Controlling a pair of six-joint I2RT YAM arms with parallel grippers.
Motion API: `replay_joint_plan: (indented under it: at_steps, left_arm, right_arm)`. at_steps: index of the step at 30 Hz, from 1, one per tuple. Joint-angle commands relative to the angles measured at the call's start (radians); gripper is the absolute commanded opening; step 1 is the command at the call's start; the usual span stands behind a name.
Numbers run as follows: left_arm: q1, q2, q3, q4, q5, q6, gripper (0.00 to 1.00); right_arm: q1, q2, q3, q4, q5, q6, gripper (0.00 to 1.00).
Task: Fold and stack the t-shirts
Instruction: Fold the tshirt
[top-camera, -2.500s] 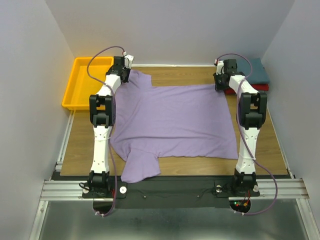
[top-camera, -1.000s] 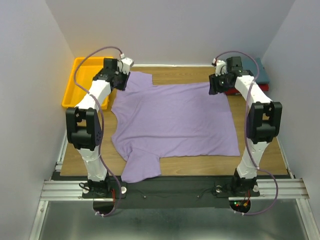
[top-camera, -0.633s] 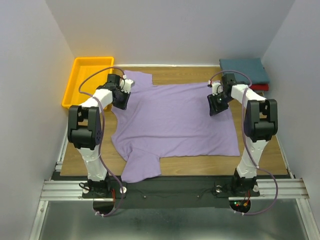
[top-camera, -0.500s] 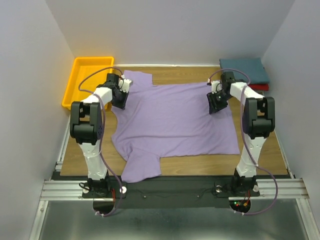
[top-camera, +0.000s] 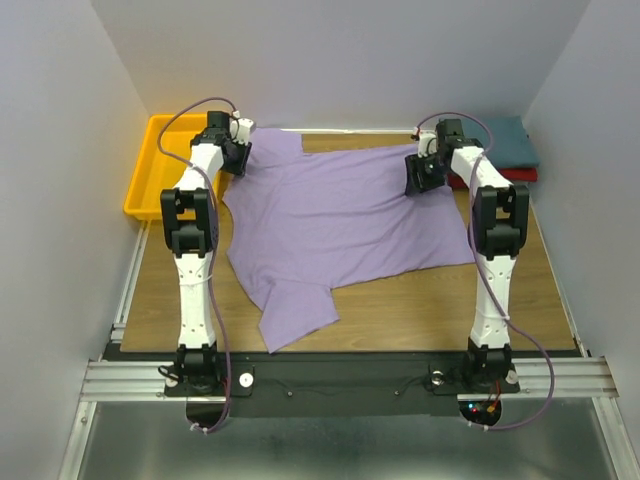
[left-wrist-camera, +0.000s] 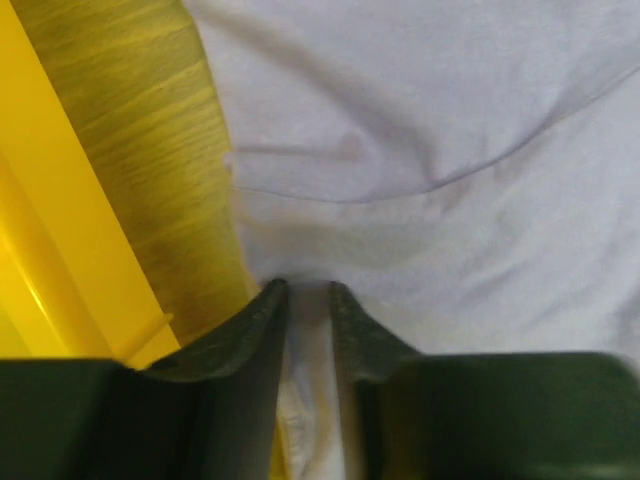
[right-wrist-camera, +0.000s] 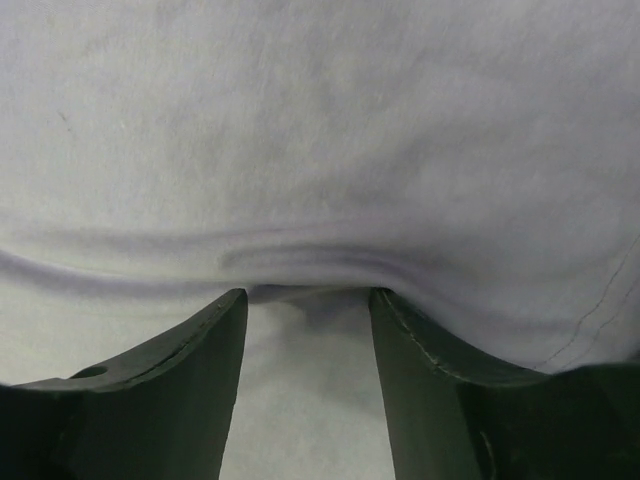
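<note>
Stretching across the surface (top-camera: 420, 312), the lavender t-shirt (top-camera: 330, 215) is being released on its far side by the left pincer (left-wrist-camera: 308, 292) and right pincer (right-wrist-camera: 305, 296).

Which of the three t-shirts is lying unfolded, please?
The lavender-purple cloth t-shirt, spread across the wooden table; the dark teal t-shirt and red t-shirt are folded.

Yellow tray (top-camera: 150, 188) at wooden table's (top-camera: 420, 312) far-left corner, near wall.
</note>
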Motion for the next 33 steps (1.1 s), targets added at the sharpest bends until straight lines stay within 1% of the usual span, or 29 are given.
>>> replay_joint_plan:
  at_steps: [1,2,3,4,5,6,7,8,9,10,11,12,13,14,15,16,17,19,20,23,24,28,33]
  left_arm:
    - [-0.005,-0.112,0.042,-0.064,0.078,0.022,0.41]
    - [-0.007,-0.151,0.009,-0.057,0.111,0.024,0.49]
    - [-0.007,-0.24,-0.032,-0.043,0.122,0.024,0.49]
    - [-0.008,-0.288,-0.083,-0.014,0.132,0.021,0.49]
    - [-0.008,-0.335,-0.186,-0.005,0.153,0.01,0.49]
    - [-0.008,-0.426,-0.303,0.006,0.167,0.007,0.48]
    - [-0.01,-0.469,-0.365,0.009,0.178,0.001,0.48]
    - [-0.014,-0.512,-0.428,0.012,0.19,-0.014,0.46]
    - [-0.014,-0.593,-0.495,0.02,0.202,-0.02,0.46]
    - [-0.014,-0.633,-0.629,0.04,0.222,-0.027,0.45]
    - [-0.016,-0.67,-0.694,0.051,0.228,-0.034,0.43]
    - [-0.016,-0.727,-0.754,0.061,0.233,-0.042,0.43]
    - [-0.016,-0.745,-0.81,0.077,0.239,-0.042,0.41]
    - [-0.016,-0.762,-0.901,0.08,0.239,-0.041,0.37]
    - [-0.016,-0.782,-0.94,0.084,0.239,-0.039,0.35]
    - [-0.014,-0.793,-1.01,0.095,0.238,-0.037,0.34]
    - [-0.016,-0.802,-1.043,0.104,0.239,-0.037,0.31]
    - [-0.016,-0.819,-1.098,0.129,0.244,-0.039,0.31]
    - [-0.016,-0.821,-1.137,0.134,0.245,-0.039,0.3]
    - [-0.016,-0.816,-1.189,0.146,0.221,-0.027,0.29]
    - [-0.016,-0.81,-1.195,0.149,0.212,-0.024,0.27]
    - [-0.016,-0.77,-1.177,0.141,0.164,-0.022,0.27]
    - [-0.013,-0.713,-1.14,0.138,0.115,-0.022,0.27]
  right_arm:
    - [0.016,-0.069,-0.011,0.003,-0.003,-0.001,0.61]
    - [0.023,-0.101,-0.033,0.003,-0.003,-0.007,0.63]
    - [0.032,-0.141,-0.054,0.0,-0.005,-0.014,0.64]
    - [0.041,-0.175,-0.078,-0.003,-0.009,-0.021,0.64]
    - [0.062,-0.253,-0.146,-0.004,-0.015,-0.034,0.64]
    - [0.091,-0.288,-0.178,-0.009,-0.037,-0.047,0.64]
    - [0.11,-0.321,-0.221,-0.015,-0.051,-0.056,0.64]
    - [0.133,-0.391,-0.291,-0.024,-0.072,-0.064,0.63]
    - [0.156,-0.42,-0.333,-0.024,-0.084,-0.07,0.62]
    - [0.212,-0.454,-0.367,-0.029,-0.103,-0.086,0.6]
    - [0.243,-0.506,-0.401,-0.03,-0.115,-0.091,0.59]
    - [0.277,-0.529,-0.463,-0.029,-0.133,-0.094,0.56]
    - [0.312,-0.546,-0.485,-0.029,-0.146,-0.097,0.54]
    - [0.385,-0.571,-0.51,-0.027,-0.155,-0.099,0.51]
    - [0.423,-0.578,-0.525,-0.029,-0.152,-0.099,0.5]
    - [0.502,-0.58,-0.548,-0.029,-0.147,-0.097,0.5]
    - [0.541,-0.583,-0.556,-0.027,-0.141,-0.096,0.49]
    - [0.608,-0.582,-0.568,-0.024,-0.141,-0.094,0.49]
    - [0.669,-0.579,-0.576,-0.02,-0.144,-0.081,0.48]
    - [0.78,-0.549,-0.582,-0.004,-0.137,-0.067,0.48]
    - [0.802,-0.539,-0.583,0.009,-0.127,-0.062,0.47]
    - [0.912,-0.482,-0.58,0.057,-0.126,-0.024,0.46]
    - [0.977,-0.387,-0.609,0.118,-0.078,0.002,0.45]
